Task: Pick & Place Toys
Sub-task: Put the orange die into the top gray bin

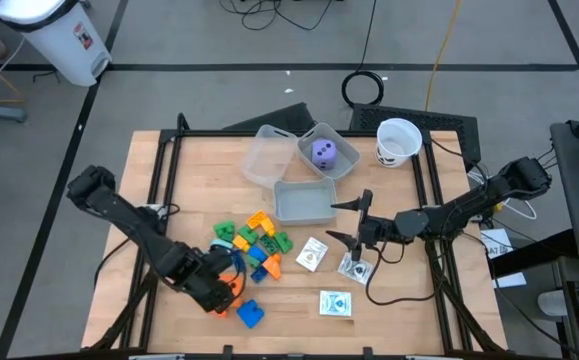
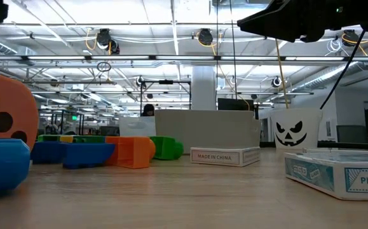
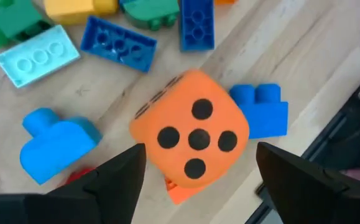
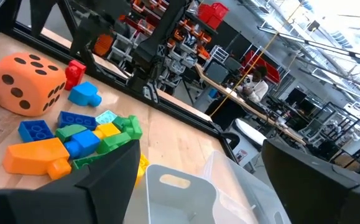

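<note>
— Starting on the left: the left tool [image 3: 195, 180] hangs over the orange die [image 3: 192, 146], fingers spread to either side of it — not touching, I'd say lined up for a grab.

— And the blocks [image 1: 254, 242]?

— Heaped on the desk [image 1: 169, 190] just beside the die, the nearest right by the corner of a clear bin [image 1: 304, 200].

— The right tool [image 1: 354, 222]?

— Spread too, gripping nothing, hovering near the white cards [image 1: 312, 254] — probably waiting its turn. The purple die [image 1: 323, 152] already sits in a bin.

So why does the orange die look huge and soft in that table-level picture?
Low view: the orange die sits close to the lens, blurred and cropped, while the white cup farther back looks sharp. Left wrist view: the die is crisp.
</note>
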`<state>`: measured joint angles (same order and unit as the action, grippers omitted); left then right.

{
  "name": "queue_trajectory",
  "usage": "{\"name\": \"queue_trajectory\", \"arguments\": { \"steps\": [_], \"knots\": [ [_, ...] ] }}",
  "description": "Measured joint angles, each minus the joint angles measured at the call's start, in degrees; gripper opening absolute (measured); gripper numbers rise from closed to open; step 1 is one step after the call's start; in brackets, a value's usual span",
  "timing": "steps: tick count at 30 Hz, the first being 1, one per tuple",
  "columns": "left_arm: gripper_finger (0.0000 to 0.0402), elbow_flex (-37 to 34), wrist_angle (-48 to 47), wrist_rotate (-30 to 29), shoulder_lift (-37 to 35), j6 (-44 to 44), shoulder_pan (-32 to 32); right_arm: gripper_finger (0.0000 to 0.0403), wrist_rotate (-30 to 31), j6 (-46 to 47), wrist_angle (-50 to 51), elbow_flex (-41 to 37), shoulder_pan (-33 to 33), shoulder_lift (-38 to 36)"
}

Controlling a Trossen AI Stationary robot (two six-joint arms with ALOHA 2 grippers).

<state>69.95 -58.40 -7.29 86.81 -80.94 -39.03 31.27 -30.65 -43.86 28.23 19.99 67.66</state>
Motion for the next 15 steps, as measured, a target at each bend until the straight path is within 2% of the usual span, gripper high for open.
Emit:
{"name": "queue_trajectory", "arguments": {
  "steps": [4, 8, 15],
  "knots": [
    [0.0302, -0.9, 0.5, -1.7, 0.1, -4.0, -1.7, 0.0325, 0.0, 0.0, 0.0, 0.0, 0.0, 0.0],
    [0.0308, -5.3, 2.8, -1.4, 0.1, -10.9, -3.4, 0.0325, 0.0, 0.0, 0.0, 0.0, 0.1, 0.0],
    [0.031, -14.7, 20.5, -4.4, -1.9, -13.9, -4.9, 0.0325, 0.0, 0.0, 0.0, 0.0, 0.1, 0.0]
  ]
}}
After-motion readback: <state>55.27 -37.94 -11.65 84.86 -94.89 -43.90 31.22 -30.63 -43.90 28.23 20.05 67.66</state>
